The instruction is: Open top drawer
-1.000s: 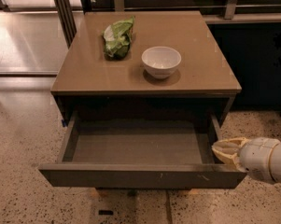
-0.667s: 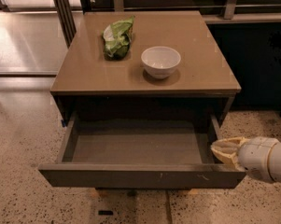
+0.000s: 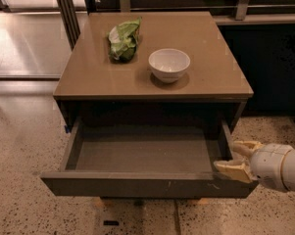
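The tool (image 3: pixel 238 159) reaches in from the right, low in the view, at the right front corner of the drawer (image 3: pixel 137 185). Its two pale fingers (image 3: pixel 233 170) are spread with a clear gap between them. The nearer one lies on the top edge of the drawer front at its right end. The farther one sits just outside the drawer's right wall. Nothing is clamped between them as far as can be seen.

The drawer stretches away to the tool's left, pulled well out of the desk (image 3: pixel 210 67), and its shallow grey inside is bare. Small pale scratches mark the front just beside the tool.

Above the tool and to its left, on the desk top, a white bowl (image 3: pixel 169 64) stands upright. A crumpled green bag (image 3: pixel 123 38) lies farther left and back, near the bowl but apart from it. Speckled floor (image 3: pixel 19 146) lies around the desk.
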Motion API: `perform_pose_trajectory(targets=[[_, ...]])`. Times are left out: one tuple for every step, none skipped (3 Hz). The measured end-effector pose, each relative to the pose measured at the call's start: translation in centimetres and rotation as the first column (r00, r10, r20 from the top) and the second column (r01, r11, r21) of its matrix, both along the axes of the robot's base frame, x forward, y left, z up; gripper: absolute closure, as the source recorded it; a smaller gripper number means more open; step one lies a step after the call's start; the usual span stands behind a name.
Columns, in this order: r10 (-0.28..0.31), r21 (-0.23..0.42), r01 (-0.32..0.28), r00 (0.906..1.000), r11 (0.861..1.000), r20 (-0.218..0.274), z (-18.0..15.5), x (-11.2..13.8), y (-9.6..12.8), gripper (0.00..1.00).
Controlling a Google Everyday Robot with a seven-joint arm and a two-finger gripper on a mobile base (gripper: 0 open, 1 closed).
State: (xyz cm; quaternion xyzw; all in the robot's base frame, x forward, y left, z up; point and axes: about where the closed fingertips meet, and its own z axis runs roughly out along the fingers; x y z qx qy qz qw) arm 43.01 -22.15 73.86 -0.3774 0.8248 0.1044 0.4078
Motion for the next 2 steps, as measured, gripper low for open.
perform_pose_trajectory(targets=[[0.000, 0.000, 0.000, 1.0000, 1.000, 0.000, 0.00, 0.00, 0.00, 0.00], [0.000, 0.000, 0.000, 1.0000, 1.000, 0.000, 0.00, 0.00, 0.00, 0.00]])
